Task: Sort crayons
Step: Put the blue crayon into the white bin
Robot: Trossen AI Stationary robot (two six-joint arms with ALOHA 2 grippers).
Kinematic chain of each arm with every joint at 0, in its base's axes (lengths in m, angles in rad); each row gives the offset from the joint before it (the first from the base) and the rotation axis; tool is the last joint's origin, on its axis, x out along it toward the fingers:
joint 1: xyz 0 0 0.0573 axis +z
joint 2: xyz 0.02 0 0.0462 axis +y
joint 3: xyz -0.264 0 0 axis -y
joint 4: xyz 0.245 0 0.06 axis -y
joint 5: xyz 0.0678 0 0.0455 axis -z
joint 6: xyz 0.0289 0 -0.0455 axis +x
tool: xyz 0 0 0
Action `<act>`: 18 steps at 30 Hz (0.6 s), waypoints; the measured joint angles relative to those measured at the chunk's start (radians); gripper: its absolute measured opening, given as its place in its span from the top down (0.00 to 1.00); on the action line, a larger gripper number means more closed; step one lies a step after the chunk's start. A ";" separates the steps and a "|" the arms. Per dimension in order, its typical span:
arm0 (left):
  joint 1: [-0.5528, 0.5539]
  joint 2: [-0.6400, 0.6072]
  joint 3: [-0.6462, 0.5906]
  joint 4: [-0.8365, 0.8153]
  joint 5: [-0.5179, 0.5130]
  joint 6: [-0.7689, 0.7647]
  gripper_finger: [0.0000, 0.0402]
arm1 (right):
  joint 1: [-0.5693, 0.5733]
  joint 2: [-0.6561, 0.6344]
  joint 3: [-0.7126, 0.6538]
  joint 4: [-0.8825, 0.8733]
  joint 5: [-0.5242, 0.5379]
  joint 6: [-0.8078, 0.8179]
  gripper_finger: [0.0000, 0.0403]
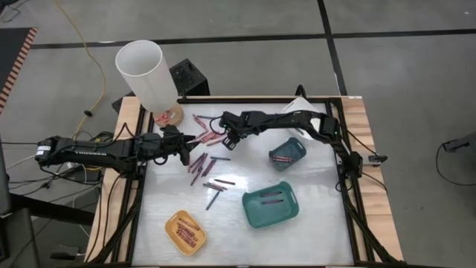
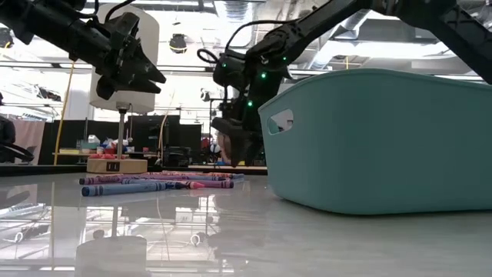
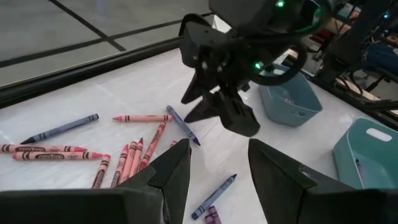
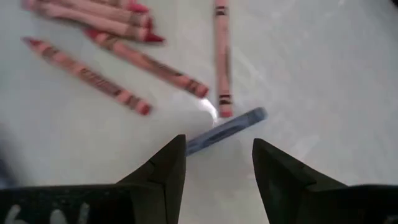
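Observation:
Several crayons (image 1: 204, 160), red, pink, purple and blue, lie loose on the white table top. My right gripper (image 4: 217, 146) hangs open, pointing down, just above a blue crayon (image 4: 227, 129) that lies flat next to pink and red crayons (image 4: 112, 81). The left wrist view shows this gripper (image 3: 217, 115) above that blue crayon (image 3: 183, 124) without touching it. My left gripper (image 3: 217, 152) is open and holds nothing. It hangs above the table to the left of the pile (image 1: 186, 145).
A yellow tray (image 1: 169, 223) holding crayons sits near the front left. A large teal tray (image 1: 249, 212) is at the front centre and a small blue-teal tray (image 1: 297, 145) stands on the right. A white lamp (image 1: 145, 71) stands at the far left corner.

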 joint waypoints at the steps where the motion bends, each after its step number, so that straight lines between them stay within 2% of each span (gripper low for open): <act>1: 0.000 0.000 0.000 0.000 0.000 0.000 0.62 | -0.001 0.000 -0.001 0.002 -0.001 0.002 0.55; 18: 0.000 0.000 0.000 0.000 -0.001 -0.017 0.62 | 0.018 0.068 0.003 0.008 -0.001 0.093 0.56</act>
